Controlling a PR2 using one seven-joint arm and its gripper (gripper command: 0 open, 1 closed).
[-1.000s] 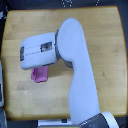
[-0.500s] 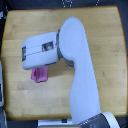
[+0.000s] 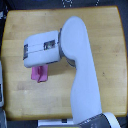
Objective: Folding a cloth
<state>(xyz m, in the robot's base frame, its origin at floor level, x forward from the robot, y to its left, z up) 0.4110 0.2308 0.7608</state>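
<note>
The gripper is hidden under its white housing, so whether its fingers are spread or pressed together cannot be told. The cloth is seen just below the housing (partly covered by it), at about eight o'clock on the table. The arm runs off toward five o'clock.

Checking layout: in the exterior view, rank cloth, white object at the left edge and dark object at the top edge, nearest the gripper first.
1. The cloth, just below the gripper.
2. The white object, low on the exterior view's left edge.
3. The dark object, top edge, mid-width.
</note>
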